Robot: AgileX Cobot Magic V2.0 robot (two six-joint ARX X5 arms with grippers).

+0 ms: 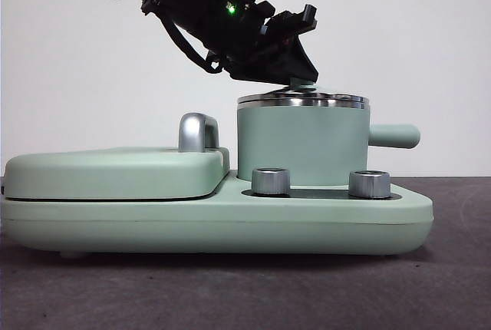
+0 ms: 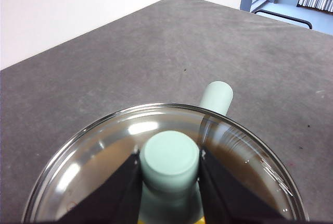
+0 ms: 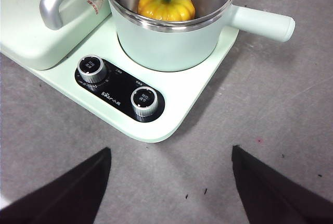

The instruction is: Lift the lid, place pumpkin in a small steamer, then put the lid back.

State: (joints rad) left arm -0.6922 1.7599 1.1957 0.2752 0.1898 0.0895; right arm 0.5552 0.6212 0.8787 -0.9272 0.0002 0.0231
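The small steamer (image 1: pixel 299 146) stands on the right half of the mint-green appliance, its side handle (image 1: pixel 395 136) pointing right. The lid (image 1: pixel 303 100) lies level at the pot's steel rim; I cannot tell whether a gap remains. My left gripper (image 1: pixel 303 78) comes down from the upper left and is shut on the lid's mint-green knob (image 2: pixel 170 156). In the left wrist view the black jaws stand on either side of the knob over the glass (image 2: pixel 104 151). The pumpkin (image 3: pixel 166 5) sits inside the steamer (image 3: pixel 171 47). My right gripper (image 3: pixel 171 182) is open and empty above the table in front of the appliance.
The wide flat griddle cover (image 1: pixel 115 173) with a steel handle (image 1: pixel 196 132) fills the appliance's left half. Two steel dials (image 1: pixel 270 181) (image 1: pixel 369 184) sit on the base (image 1: pixel 215 222) in front of the pot. Grey table (image 3: pixel 281 104) lies around it.
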